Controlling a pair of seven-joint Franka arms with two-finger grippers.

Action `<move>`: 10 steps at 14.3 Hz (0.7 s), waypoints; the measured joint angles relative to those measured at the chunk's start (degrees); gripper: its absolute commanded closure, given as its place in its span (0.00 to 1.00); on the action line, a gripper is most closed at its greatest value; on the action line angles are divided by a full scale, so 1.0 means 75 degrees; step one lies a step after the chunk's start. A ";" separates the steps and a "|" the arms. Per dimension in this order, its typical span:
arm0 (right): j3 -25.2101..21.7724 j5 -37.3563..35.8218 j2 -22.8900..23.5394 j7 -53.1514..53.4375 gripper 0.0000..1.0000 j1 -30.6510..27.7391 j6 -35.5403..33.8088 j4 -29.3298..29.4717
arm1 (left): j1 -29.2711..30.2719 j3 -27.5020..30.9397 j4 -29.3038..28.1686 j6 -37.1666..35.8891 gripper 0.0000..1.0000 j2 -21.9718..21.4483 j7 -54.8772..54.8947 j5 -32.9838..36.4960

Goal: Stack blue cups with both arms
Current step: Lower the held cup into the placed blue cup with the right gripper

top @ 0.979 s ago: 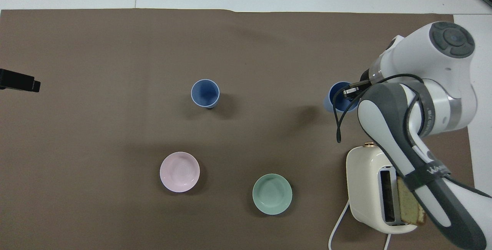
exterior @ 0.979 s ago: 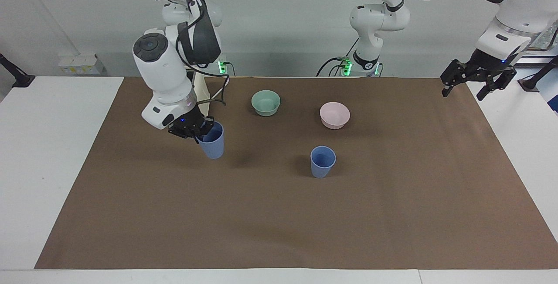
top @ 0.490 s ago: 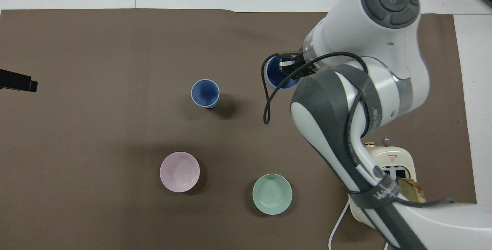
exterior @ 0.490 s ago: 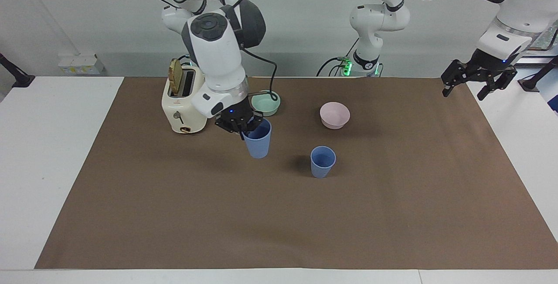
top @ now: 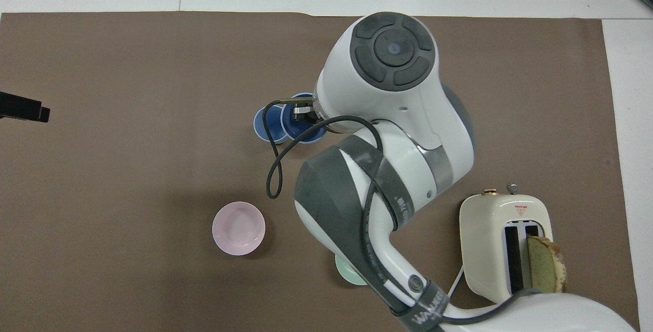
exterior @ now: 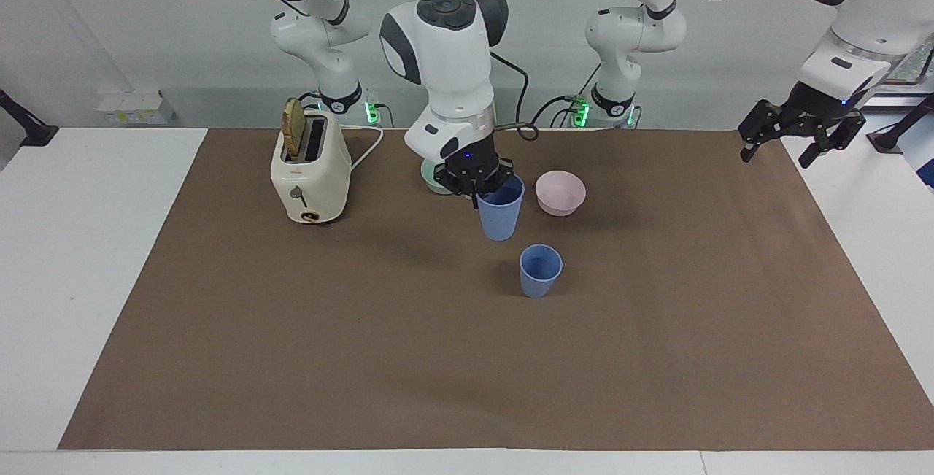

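One blue cup [exterior: 541,271] [top: 265,124] stands upright on the brown mat [exterior: 657,329] in the middle of the table. The other blue cup [exterior: 500,216] [top: 304,130] hangs upright in the air over the mat just beside it, toward the right arm's end. My right gripper [exterior: 478,183] [top: 301,112] is shut on its rim, one finger inside. From above the two cups' rims overlap. Over the mat's edge at the left arm's end my left gripper [exterior: 773,159] [top: 24,108] waits open and holds nothing.
A cream toaster [exterior: 310,172] [top: 502,243] with a slice of bread stands toward the right arm's end. The pink bowl [exterior: 560,192] [top: 238,228] sits close to the held cup. The mint-green bowl [exterior: 432,182] [top: 348,274] is mostly hidden under the right arm.
The right arm has carried its blue cup from beside the toaster across the mat to the standing cup, lifting it a little. The left arm has not moved.
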 measured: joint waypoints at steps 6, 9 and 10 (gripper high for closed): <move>-0.0083 -0.0570 0.1218 0.0729 1.00 0.0812 0.0614 0.0512 | 0.0000 0.0000 0.0000 0.0000 0.00 0.0000 -0.0002 0.0000; -0.0117 -0.0638 0.1317 0.0740 1.00 0.0854 0.0624 0.0666 | 0.0000 0.0000 0.0000 0.0000 0.00 -0.0001 -0.0002 0.0000; -0.0127 -0.0639 0.1320 0.0740 1.00 0.0849 0.0625 0.0670 | 0.0000 0.0000 0.0000 0.0000 0.00 -0.0001 -0.0002 0.0000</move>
